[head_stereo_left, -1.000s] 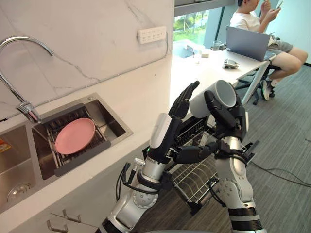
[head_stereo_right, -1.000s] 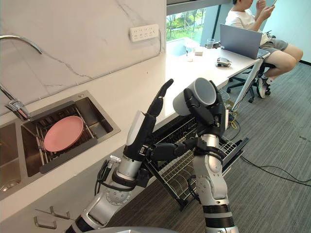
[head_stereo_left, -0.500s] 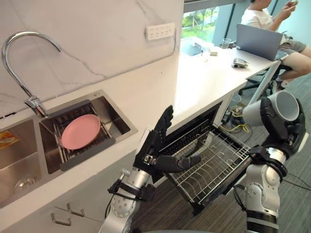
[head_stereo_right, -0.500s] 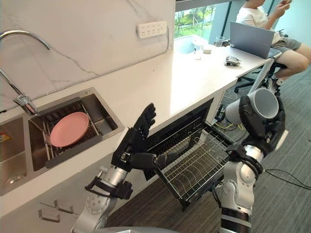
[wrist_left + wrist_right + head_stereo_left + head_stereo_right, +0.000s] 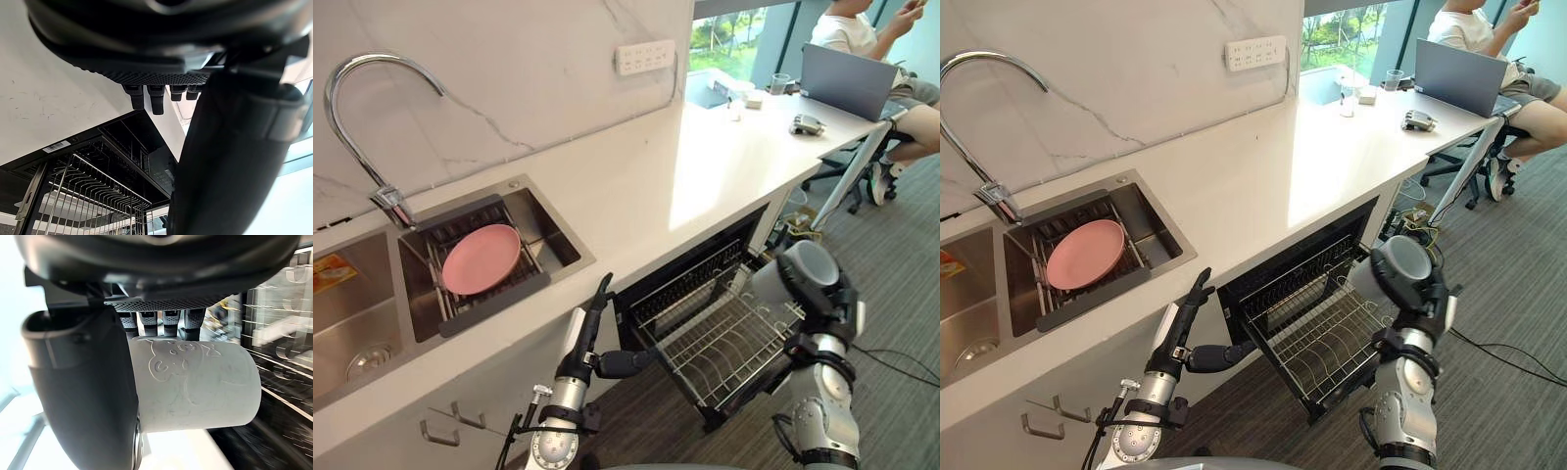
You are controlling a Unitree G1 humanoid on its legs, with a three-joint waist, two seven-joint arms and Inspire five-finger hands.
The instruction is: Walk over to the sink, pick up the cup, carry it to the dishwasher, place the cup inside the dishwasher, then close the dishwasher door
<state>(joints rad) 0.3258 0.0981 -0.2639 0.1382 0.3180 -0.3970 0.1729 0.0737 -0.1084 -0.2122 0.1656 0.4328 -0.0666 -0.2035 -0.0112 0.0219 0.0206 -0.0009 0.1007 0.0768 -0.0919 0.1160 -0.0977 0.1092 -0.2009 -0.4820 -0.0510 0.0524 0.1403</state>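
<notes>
Right eye view — right hand (image 5: 1429, 297) upright, wrapped round cup (image 5: 1393, 266) above rack (image 5: 1317, 338) — left hand (image 5: 1178, 335) flat, straight-fingered.

The right hand (image 5: 161, 289) grips the cup (image 5: 195, 387). Its fingers (image 5: 168, 320) curl in a row over the cup's wall, and the thick dark thumb (image 5: 83, 391) closes on the cup beside them, covering one end. The cup is pale grey, lies crosswise to the fingers, and bears a raised cartoon figure on its wall. Past the cup, the wire rack (image 5: 283, 323) shows as bright metal bars against a dark ground, blurred. On the thumb's far side the background is bright and plain.
</notes>
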